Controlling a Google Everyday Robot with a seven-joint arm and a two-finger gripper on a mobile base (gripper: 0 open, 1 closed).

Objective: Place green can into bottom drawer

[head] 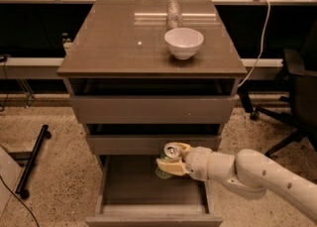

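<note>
No text, label, brand or number can be read on anything here; the green can (171, 150) shows only a mottled pattern. The hand (173, 159) grips that can above the open bottom drawer (148, 187).

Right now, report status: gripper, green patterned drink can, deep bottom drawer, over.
Gripper under middle drawer front, shut on small green-and-white drink can. Can upright, held over open grey-brown bottom drawer, not released. Nothing seen blocking drawer floor.
</note>
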